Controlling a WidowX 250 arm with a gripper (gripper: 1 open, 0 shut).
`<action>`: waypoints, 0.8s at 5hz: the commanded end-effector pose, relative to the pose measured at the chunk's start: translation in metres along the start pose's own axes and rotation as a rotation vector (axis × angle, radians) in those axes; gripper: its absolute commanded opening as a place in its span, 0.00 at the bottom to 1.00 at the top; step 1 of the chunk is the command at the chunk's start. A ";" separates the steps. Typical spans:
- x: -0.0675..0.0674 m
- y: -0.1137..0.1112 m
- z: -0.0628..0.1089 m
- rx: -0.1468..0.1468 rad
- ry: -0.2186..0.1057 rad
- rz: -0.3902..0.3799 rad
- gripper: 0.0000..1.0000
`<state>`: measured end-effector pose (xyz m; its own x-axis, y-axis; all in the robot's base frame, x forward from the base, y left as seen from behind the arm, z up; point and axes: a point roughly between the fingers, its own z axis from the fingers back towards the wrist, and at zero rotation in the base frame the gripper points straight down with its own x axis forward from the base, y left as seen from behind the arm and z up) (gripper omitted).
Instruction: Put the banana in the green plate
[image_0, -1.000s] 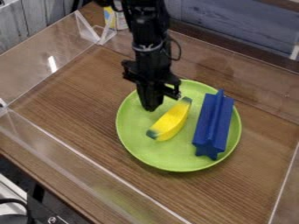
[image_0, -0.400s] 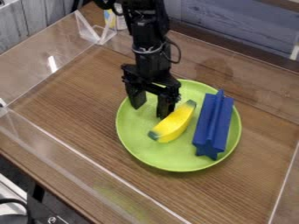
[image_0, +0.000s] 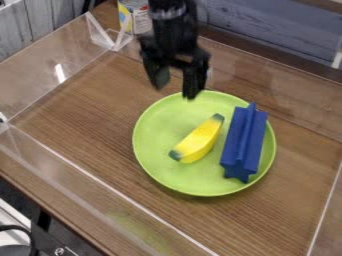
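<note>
While the pincer (image_0: 175, 83) hung spread wide and empty above the plate's far rim, pointing down, the banana (image_0: 198, 140) lay inside the green plate (image_0: 158, 152), near its middle. Just beside the banana, on the plate's right half, lay a blue ridged block (image_0: 245, 140). Plate and all sat on a wooden surface (image_0: 80, 110) ringed by clear walls (image_0: 47, 52)

— What do we see around the edges?
— A dark wood-grain bench (image_0: 80, 120) fenced by clear plastic walls (image_0: 40, 60). Beyond it we make out grey-blue planks (image_0: 281, 25).
</note>
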<state>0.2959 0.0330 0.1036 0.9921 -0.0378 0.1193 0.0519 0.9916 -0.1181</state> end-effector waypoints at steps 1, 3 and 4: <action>0.011 0.009 0.046 0.032 -0.091 0.018 1.00; -0.001 0.011 0.045 0.028 -0.066 0.004 1.00; -0.011 0.007 0.028 0.013 -0.030 -0.003 1.00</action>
<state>0.2799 0.0447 0.1151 0.9946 -0.0325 0.0986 0.0442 0.9919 -0.1193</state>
